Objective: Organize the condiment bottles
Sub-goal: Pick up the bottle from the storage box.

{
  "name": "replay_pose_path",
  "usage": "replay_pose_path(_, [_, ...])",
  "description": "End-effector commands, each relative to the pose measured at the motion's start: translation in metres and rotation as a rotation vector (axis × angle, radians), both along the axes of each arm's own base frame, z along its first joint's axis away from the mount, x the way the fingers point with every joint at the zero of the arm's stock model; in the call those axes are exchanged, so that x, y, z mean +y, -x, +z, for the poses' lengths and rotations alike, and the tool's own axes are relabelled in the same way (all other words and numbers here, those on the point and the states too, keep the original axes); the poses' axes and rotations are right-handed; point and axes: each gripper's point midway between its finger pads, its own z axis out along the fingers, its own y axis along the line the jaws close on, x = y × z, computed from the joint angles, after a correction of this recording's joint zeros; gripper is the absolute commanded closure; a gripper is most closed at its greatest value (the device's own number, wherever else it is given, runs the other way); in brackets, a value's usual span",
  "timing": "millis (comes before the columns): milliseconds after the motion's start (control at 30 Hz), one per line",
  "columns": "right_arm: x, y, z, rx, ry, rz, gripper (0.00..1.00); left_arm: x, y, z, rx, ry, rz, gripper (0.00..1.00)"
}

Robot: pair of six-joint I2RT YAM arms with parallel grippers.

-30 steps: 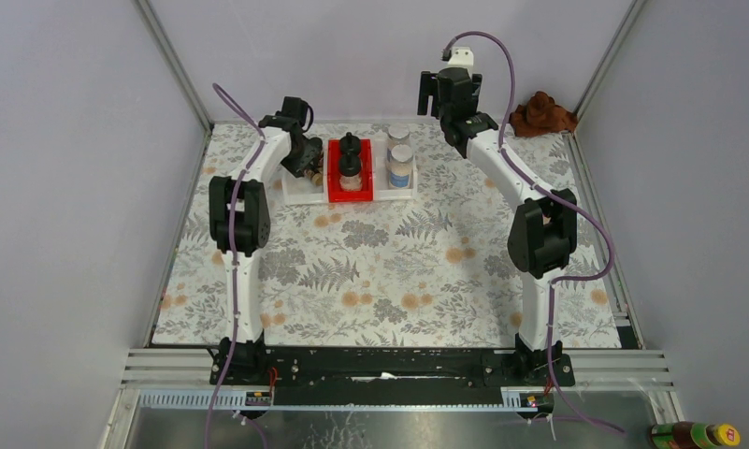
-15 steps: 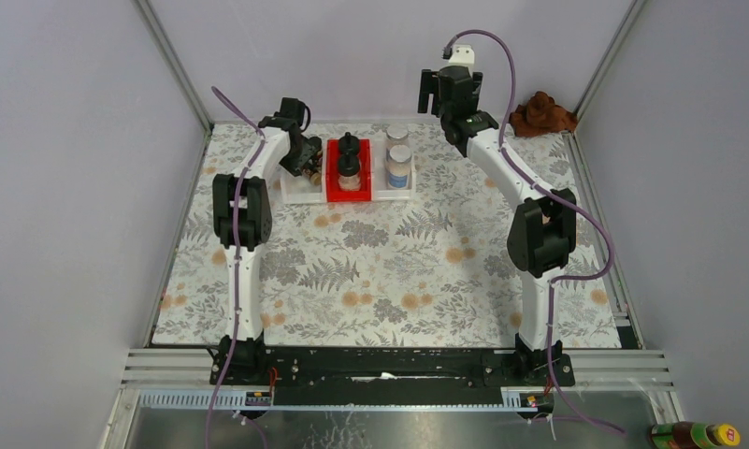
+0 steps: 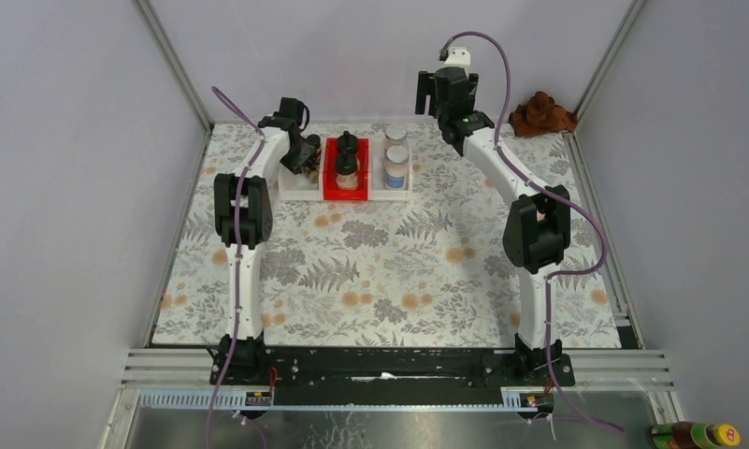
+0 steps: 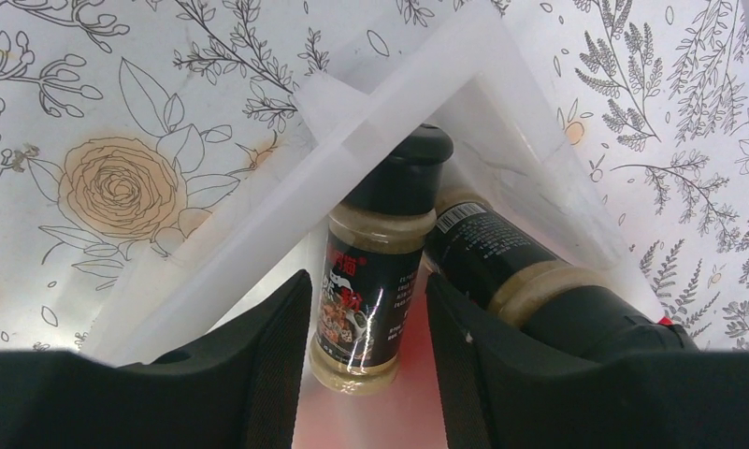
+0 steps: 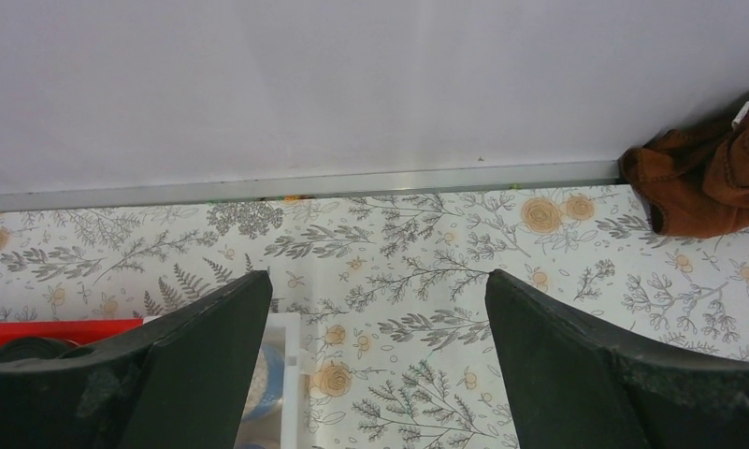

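My left gripper hangs over the left white tray. In the left wrist view its fingers flank a slim black-labelled bottle with a black cap, with a thin gap on each side. A second black-labelled bottle leans beside it in the white tray. Two clear jars with black domed caps stand in the red tray. Two silver-lidded, blue-labelled jars stand in the right white tray. My right gripper is open and empty, raised near the back wall.
A brown cloth lies in the back right corner; it also shows in the right wrist view. A brown yellow-capped bottle lies off the table at the near right. Grey walls close in the back and both sides.
My right gripper has drifted a little to the left and up toward the back wall. My left gripper has stayed over the left white tray.
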Motion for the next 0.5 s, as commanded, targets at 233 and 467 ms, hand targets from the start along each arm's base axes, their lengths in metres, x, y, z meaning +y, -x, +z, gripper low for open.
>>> replay_pose_path(233, [0.004,-0.004,0.012,-0.020,-0.031,0.015,0.08,0.005,0.004,-0.025,0.036,-0.030,-0.023,0.51])
replay_pose_path(467, [0.004,-0.001,0.013,-0.014,-0.042,0.015,0.08,-0.006,0.012,-0.033,0.061,-0.026,-0.052,0.51])
